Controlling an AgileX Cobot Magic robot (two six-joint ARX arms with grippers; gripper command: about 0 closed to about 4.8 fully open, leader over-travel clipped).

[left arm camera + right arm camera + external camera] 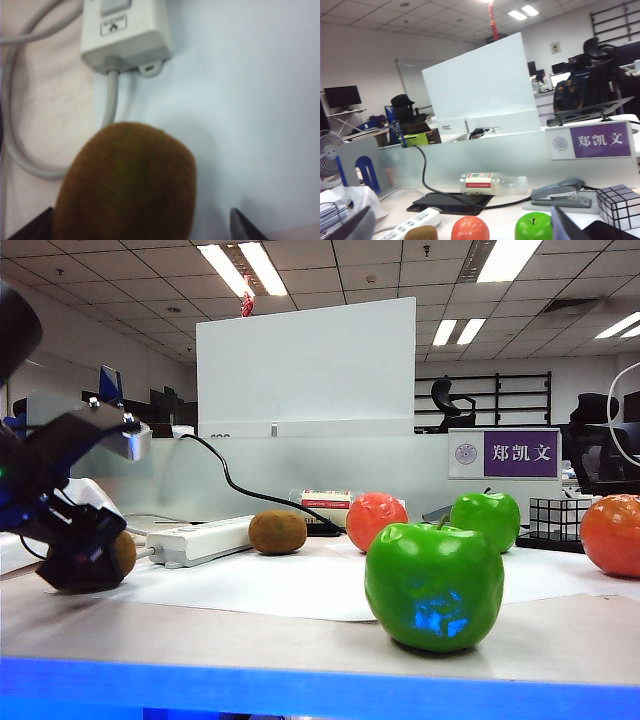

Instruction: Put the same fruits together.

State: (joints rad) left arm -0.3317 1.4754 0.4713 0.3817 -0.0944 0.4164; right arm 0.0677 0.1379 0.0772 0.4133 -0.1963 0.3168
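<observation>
**Six fruits, three pairs, on the counter**

Two kiwis: one (124, 552) at 9 o'clock between the left gripper's (142, 227) spread fingers, one (277, 531) toward 10. Two orange-red fruits (375, 519) (612, 534), centre and 3 o'clock. Two green apples (434, 585) (486, 520). Right gripper (455, 227) open, raised, empty

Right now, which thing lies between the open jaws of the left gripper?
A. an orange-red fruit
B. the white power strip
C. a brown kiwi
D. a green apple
C: the left wrist view shows the brown kiwi between the open jaws of the left gripper, with the white power strip lying apart, beyond it.
</observation>
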